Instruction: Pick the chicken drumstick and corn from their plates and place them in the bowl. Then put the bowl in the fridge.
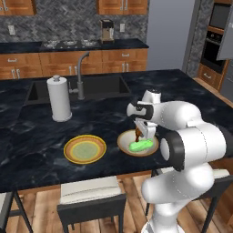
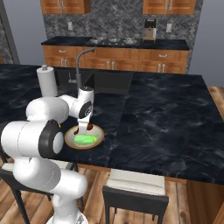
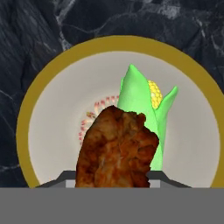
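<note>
Your two-finger gripper [image 1: 144, 133] is clamped on the reddish-brown cooked chicken drumstick [image 3: 117, 148] and hangs directly above the shallow beige bowl with the tan-brown rim [image 3: 52, 72]. The pale-green husked corn cob [image 3: 146, 103] lies inside that bowl, yellow kernels showing at its open end. The flat plate with the yellow-orange rim and greenish centre [image 1: 85, 149] sits bare on the black marble counter [image 2: 166, 118], well apart from the bowl on its left side in the left base view.

Step in hand: release the drumstick into the bowl.

1. Check centring. In the hand view the drumstick overlaps the bowl's beige floor and part of the corn. Shift slightly toward the open floor beside the corn, so the drumstick does not land on the cob and roll off.
2. Lower before opening. A drop from height risks a bounce over the low rim.
3. Open the fingers fully, then lift straight up.

Remaining work, as judged: grasp the bowl by its rim and carry it to the fridge. Keep it level, because both items are rounded and may slide.
</note>
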You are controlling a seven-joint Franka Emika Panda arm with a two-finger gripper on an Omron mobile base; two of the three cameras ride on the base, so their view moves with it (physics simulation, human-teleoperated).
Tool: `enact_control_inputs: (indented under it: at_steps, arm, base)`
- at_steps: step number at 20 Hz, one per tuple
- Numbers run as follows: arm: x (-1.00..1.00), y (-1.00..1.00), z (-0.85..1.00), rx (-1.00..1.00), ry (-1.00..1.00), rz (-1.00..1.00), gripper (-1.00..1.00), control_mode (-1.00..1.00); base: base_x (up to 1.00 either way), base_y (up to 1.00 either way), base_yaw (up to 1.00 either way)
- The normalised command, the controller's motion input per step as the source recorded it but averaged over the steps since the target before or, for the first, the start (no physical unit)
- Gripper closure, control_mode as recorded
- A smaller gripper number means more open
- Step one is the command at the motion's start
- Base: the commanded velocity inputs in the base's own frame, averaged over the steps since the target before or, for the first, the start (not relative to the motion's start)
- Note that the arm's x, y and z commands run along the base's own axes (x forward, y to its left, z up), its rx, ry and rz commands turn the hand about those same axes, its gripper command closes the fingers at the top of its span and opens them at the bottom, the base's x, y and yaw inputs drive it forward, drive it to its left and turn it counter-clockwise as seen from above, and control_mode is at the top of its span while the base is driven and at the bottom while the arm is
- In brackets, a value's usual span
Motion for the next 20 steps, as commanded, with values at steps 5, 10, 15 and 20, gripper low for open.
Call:
enact_control_inputs:
  at_steps: [5,10,15,20]
  arm:
    - [-0.01,0.03,-0.24,0.0,0.0,0.0,1.0,-1.0]
    - [0.0,0.02,-0.18,0.0,0.0,0.0,1.0,-1.0]
    - [0.0,0.01,-0.07,0.0,0.01,0.0,1.0,-1.0]
    - [0.1,0.0,-0.03,0.0,0.04,0.0,1.0,-1.0]
  base:
    - [0.0,0.0,0.0]
    - [0.0,0.0,0.0]
    - [0.0,0.0,0.0]
    - [0.0,0.0,0.0]
